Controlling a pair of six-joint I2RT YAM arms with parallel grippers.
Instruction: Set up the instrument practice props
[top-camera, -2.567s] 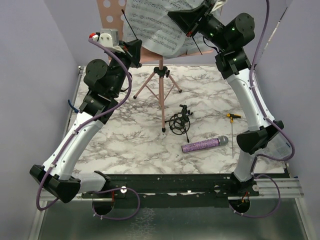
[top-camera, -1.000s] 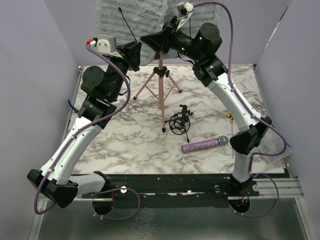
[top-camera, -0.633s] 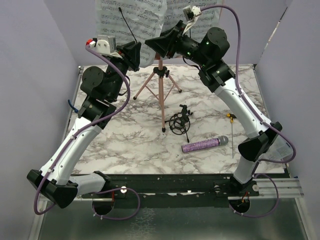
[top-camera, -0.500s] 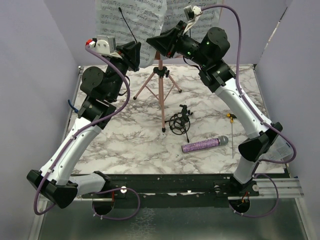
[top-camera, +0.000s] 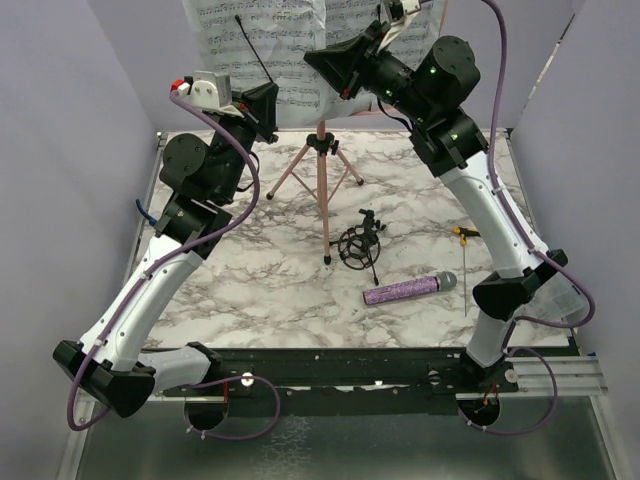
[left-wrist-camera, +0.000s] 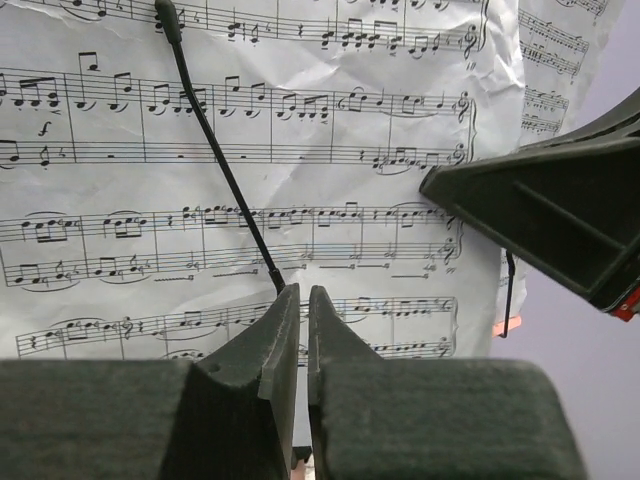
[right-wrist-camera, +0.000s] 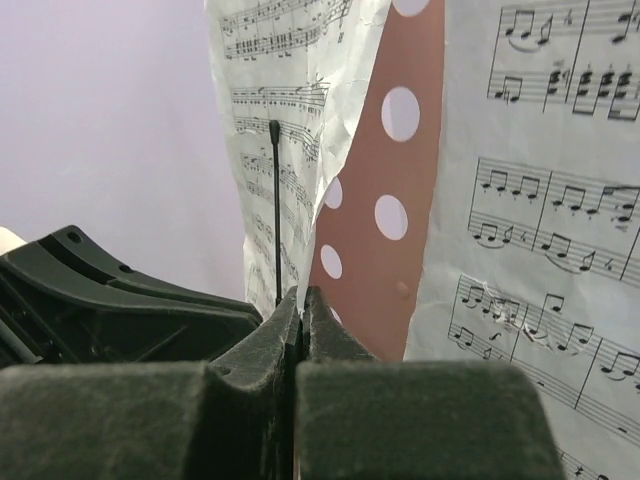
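Near side: mic (top-camera: 410, 289) lies flat on tabletop (top-camera: 250, 300). Shock-mount (top-camera: 357, 246) sits just behind it, apart, not mated.

Stand (top-camera: 323, 195) is on its tripod mid-tabletop, w/ pages (left-wrist-camera: 330, 130) up on its perforated plate at the back.

L hand (left-wrist-camera: 303, 292) is at the left page's lower edge, nearly closed, hairline slit only. Thin black holder wire (left-wrist-camera: 225, 170) runs down to its tips; can't tell if it's pinched.

R hand (right-wrist-camera: 300, 293) is fully closed at the gap btwn the two pages, bare pink plate showing there. Might have a page edge nipped, can't confirm.

Risks IMO:
- Stand looks top-heavy on thin legs w/ both hands up high, so any sideways tug could tip it onto mount/mic.
- If a page edge is nipped, pulling away tears it or drags it off.
- The wire could bend, or spring back and crease the page.
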